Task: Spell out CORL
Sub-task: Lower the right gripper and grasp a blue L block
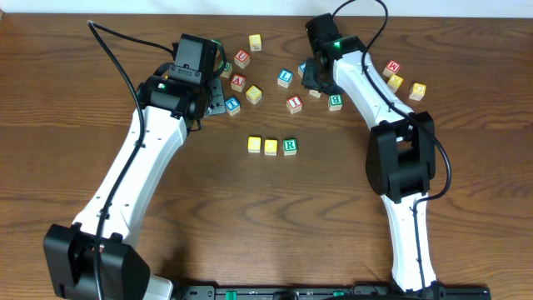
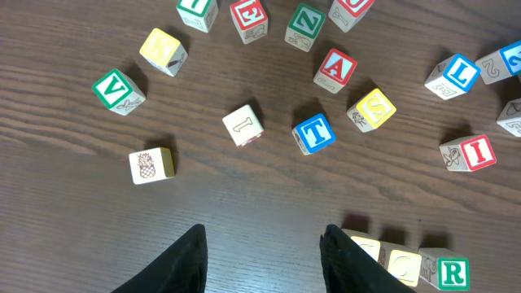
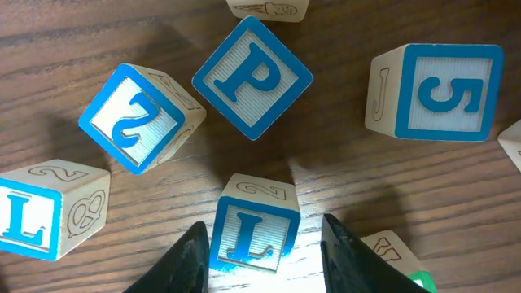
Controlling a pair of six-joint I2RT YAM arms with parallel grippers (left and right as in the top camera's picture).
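Note:
Three cubes stand in a row mid-table: two yellow-topped cubes (image 1: 255,144) (image 1: 271,147) and the white cube with a green R (image 1: 290,146). The left wrist view shows the R cube (image 2: 452,273) at its lower right. A white cube with a blue L (image 3: 252,232) sits on the table between the fingers of my right gripper (image 3: 264,226). The left finger is at the cube's edge and a gap remains at the right finger. My left gripper (image 2: 264,236) hovers open over bare wood, left of the row. In the overhead view the right gripper (image 1: 310,77) covers that L cube.
Loose letter cubes lie scattered at the back: another blue L (image 3: 28,216), a blue 2 (image 3: 138,118), P (image 3: 252,77) and 5 (image 3: 444,89) near the right gripper. T (image 2: 313,133), S (image 2: 373,108), A (image 2: 335,67) and V (image 2: 118,89) lie ahead of the left gripper.

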